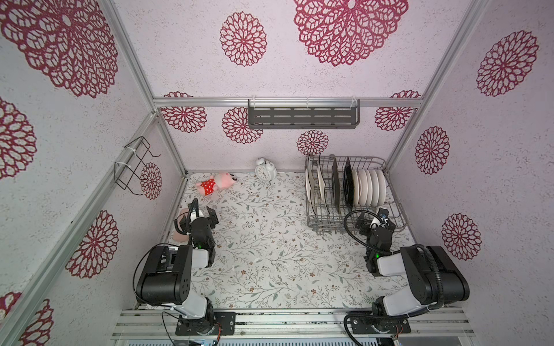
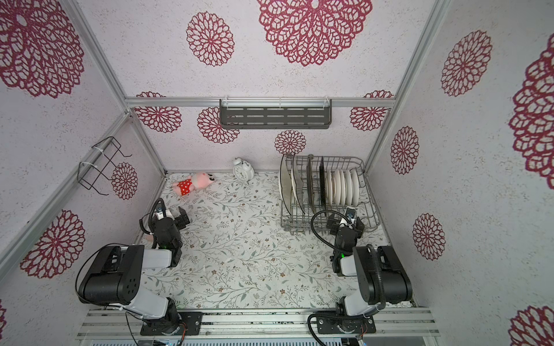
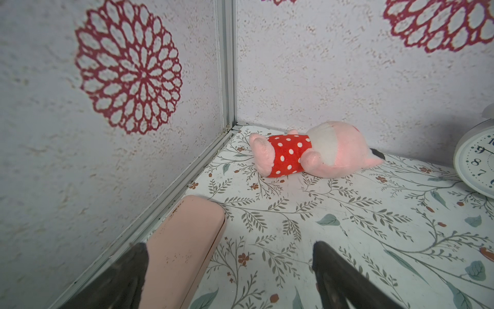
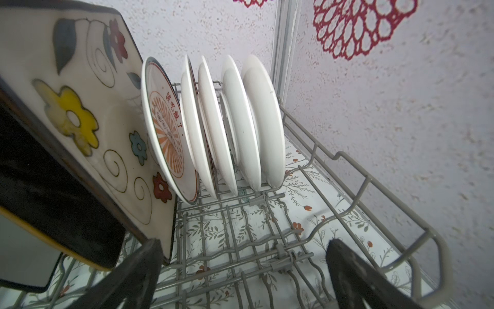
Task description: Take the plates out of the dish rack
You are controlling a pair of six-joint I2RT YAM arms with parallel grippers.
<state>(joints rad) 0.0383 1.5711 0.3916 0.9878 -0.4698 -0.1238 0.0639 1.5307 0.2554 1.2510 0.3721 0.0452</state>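
Observation:
The grey wire dish rack [image 1: 326, 224] [image 2: 296, 223] stands at the back right of the table. In it several plates stand on edge. Square ones [image 1: 317, 182] fill the left slots, and a flower-painted one [image 4: 88, 112] has a black back [image 1: 347, 182]. Round white ones [image 1: 369, 185] [image 2: 343, 187] [image 4: 240, 120] stand to their right, one with a lettered face [image 4: 167, 128]. My right gripper [image 1: 376, 221] [image 4: 244, 247] hangs open over the rack's near end, holding nothing. My left gripper [image 1: 198, 215] [image 3: 230, 247] is open near the left wall.
A pink flat case [image 3: 184, 240] [image 1: 181, 227] lies by the left wall under my left gripper. A plush toy [image 1: 214, 183] [image 3: 307, 152] and a white alarm clock [image 1: 265, 170] sit at the back. A dark slotted shelf [image 1: 302, 116] and a black wire holder [image 1: 132, 164] hang on the walls.

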